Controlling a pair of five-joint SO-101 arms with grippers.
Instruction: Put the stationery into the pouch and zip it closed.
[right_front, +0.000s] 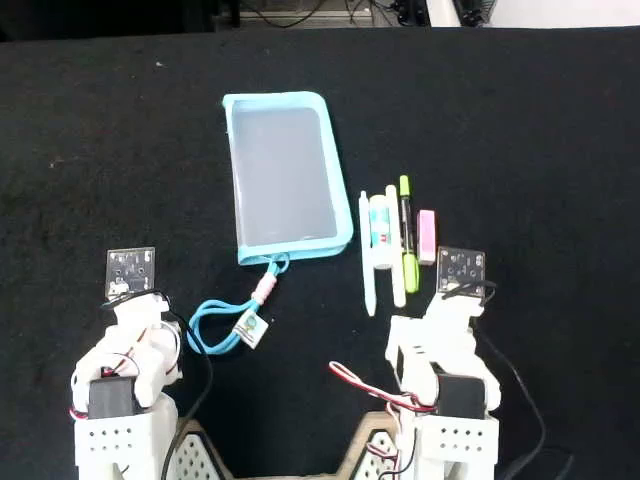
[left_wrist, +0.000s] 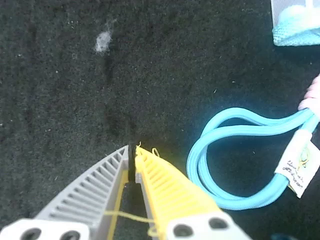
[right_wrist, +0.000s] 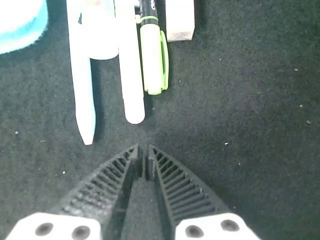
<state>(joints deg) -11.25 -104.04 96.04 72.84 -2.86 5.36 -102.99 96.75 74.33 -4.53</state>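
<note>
As the stationery (right_front: 393, 245) lay lined up beside the pouch (right_front: 285, 180) in the middle of the bench (right_front: 520, 140), seemingly staged for picking, nothing was packed | left claw (left_wrist: 134, 150): closed, empty | right claw (right_wrist: 145, 150): closed, empty

No text is reading out legibly in any view.

- Tag (left_wrist: 299, 167) on the blue strap (left_wrist: 225, 125), near side and left of centre: it is carrying a line of small dark script and a tiny drawing. The letters are not resolving.
- Marker (right_wrist: 151, 45), in the row on the right: it is showing small white print on the far end of its black barrel. The print is running off the frame edge and is unreadable.
- Tube (right_front: 380, 225), in the same row: it is wearing a coloured label band. No letters are coming through.
</note>
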